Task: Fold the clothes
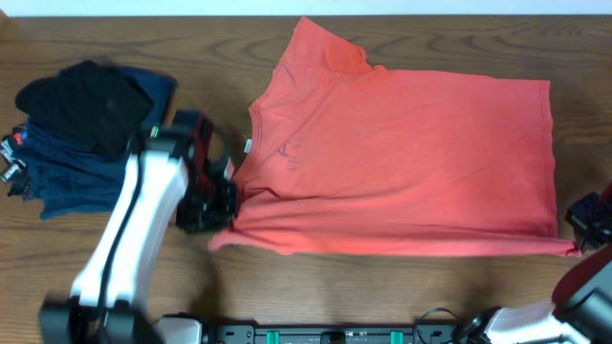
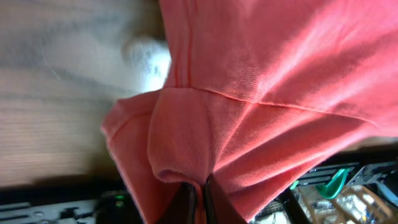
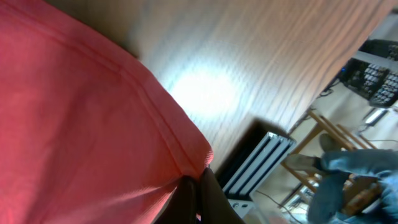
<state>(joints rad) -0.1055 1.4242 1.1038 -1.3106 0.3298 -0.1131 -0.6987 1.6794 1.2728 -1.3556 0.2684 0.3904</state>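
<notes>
On the wood-grain table (image 1: 143, 38), my work piece is a coral-red shirt (image 1: 402, 153) of soft knit cotton. It is spread nearly flat, with its collar toward my left and its straight hem toward my right. A small white tag (image 1: 247, 146) sits at the neckline, and the far sleeve (image 1: 325, 48) lies creased into a point. Shallow wrinkles cross the body, and stitched seams run along the edges. My left gripper (image 1: 218, 215) is clenched on the near sleeve corner; in the left wrist view its dark fingers (image 2: 185, 208) stand pressed almost together, a bunched fold of the fabric pinched between them and a seam running across above. My right gripper (image 1: 579, 237) is likewise clamped tight, on the near hem corner; the right wrist view shows the stitched hem edge drawn into the narrow slit between the fingers (image 3: 217, 205), with bare glossy wood beyond. Well apart from the shirt, at the table's left end, lies a folded navy pile (image 1: 76, 182) with a black garment (image 1: 86, 96) on top, both rumpled and soft-edged.
</notes>
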